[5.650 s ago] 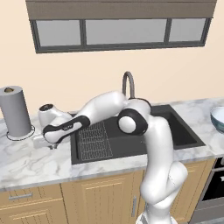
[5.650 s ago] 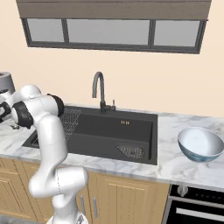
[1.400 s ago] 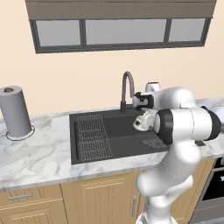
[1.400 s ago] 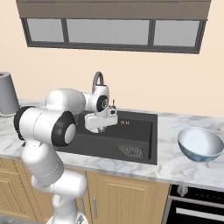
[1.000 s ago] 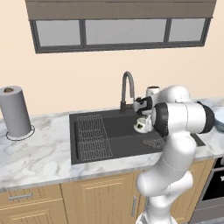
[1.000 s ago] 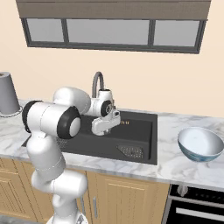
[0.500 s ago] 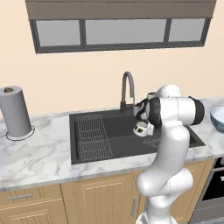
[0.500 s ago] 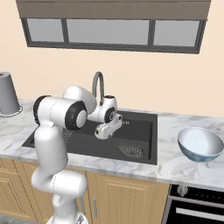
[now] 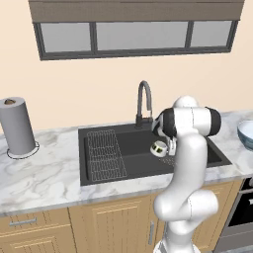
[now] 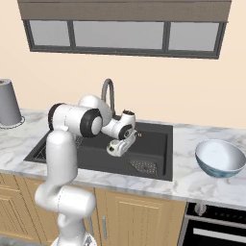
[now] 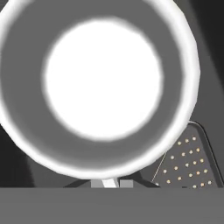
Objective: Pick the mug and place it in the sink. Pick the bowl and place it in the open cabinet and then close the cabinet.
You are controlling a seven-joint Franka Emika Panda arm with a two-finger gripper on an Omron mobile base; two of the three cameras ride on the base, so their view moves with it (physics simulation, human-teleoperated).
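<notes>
Over the right half of the large black rectangular sink (image 9: 99, 170), the two-finger gripper (image 9: 165, 149) is clamped on the handle of the small glossy white mug (image 9: 158, 147), which hangs mouth-up just above the basin floor, near the perforated drain grate (image 10: 143, 166) directly below.

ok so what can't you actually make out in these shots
- Tool fingers: in the hand view the small glossy white mug sits in front of them.
- Black rectangular sink floor to the right of the mug: left base view, hidden by the arm.
- Wide white-and-blue ceramic bowl: left base view, cut off by the right edge.
</notes>
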